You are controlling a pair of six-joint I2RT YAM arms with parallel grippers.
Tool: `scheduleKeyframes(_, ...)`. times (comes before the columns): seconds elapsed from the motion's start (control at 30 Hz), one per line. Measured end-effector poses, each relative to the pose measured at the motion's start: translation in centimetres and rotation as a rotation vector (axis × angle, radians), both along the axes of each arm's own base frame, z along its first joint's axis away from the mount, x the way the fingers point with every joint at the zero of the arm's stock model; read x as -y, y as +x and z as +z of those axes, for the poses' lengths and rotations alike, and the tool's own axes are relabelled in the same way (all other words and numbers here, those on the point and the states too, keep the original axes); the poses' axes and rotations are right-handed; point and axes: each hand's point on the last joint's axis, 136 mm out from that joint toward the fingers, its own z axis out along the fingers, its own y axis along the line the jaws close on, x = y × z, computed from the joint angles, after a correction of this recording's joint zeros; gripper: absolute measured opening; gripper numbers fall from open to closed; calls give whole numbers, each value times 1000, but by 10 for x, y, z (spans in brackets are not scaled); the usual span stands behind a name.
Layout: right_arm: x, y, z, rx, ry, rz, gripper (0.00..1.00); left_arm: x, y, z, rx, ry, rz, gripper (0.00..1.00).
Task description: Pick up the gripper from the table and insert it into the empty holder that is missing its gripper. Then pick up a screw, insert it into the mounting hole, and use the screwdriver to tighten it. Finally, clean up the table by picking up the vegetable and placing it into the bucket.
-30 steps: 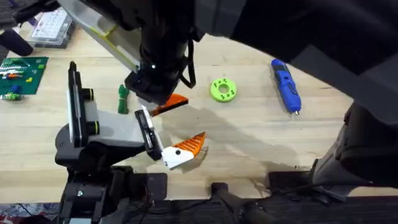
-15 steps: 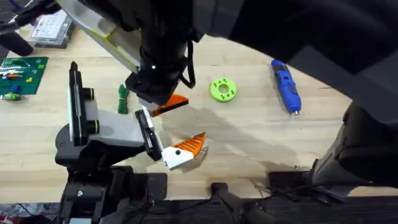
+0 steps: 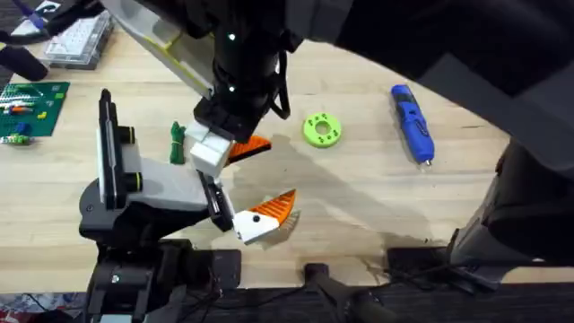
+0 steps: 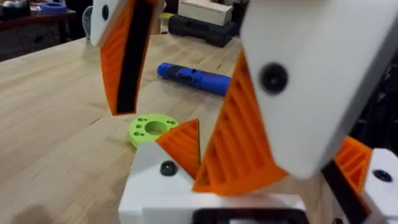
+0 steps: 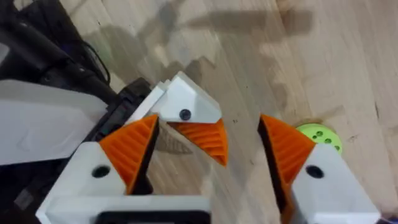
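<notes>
The orange wedge on a white base is a finger of my left gripper. My left gripper [image 3: 220, 135] is held level above the table, open, its fingers [image 4: 121, 62] spread wider than the wedge [image 4: 183, 143]. The second orange wedge is its other finger [image 3: 265, 220]. My right gripper [image 5: 208, 124] is open above that finger [image 5: 186, 112]. On the table [image 3: 359, 197] lie the blue screwdriver [image 3: 413, 121] at the right and the vegetable [image 3: 177, 142] beside my left gripper. The bucket and any screw are out of view.
A lime-green ring disc [image 3: 321, 130] lies between my left gripper and the screwdriver. A green board [image 3: 31, 108] and a clear compartment box [image 3: 76, 40] sit at the far left. The right arm shows as a dark blur over the upper right.
My right arm has moved a little sideways, and its gripper has opened. The orange wedge has barely shifted.
</notes>
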Motion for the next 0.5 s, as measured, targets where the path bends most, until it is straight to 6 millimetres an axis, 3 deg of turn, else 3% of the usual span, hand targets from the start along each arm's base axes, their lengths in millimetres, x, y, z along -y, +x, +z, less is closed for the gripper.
scheduleKeyframes(0.5,5,-8,6,-15,-7,10,997,0,0,0,15,6,0,987)
